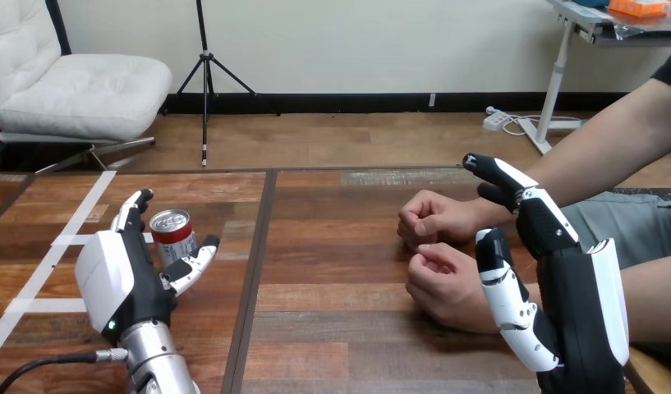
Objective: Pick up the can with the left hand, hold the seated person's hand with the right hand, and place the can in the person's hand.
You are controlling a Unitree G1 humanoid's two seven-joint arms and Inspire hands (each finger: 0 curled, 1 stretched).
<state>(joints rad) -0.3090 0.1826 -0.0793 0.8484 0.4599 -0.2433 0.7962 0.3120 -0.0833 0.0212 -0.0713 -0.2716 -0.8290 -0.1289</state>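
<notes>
Wooden table [332, 328], white tape lines [65, 242] across its left part. Can [171, 235], red with a silver top, stands upright on the table left of centre, near the tape. Left hand [118, 283] comes up from the bottom left, white back shell facing the camera, spread wide: fingers [133, 212] reach straight up along the can's left side and the thumb [196, 263] angles out just below and right of it, so the can sits in the gap between them. Cannot tell whether either one touches the can. At the view's right, the person's two hands rest on the table, both loosely curled: the farther one [434, 217] and the nearer one [447, 287], just beside each other. Right hand [585, 304] stands against them from the right, unclenched, its fingers [504, 174] stretching over the farther hand's wrist and its thumb [508, 304] lying across the nearer hand's wrist. No curl round either wrist is visible.
</notes>
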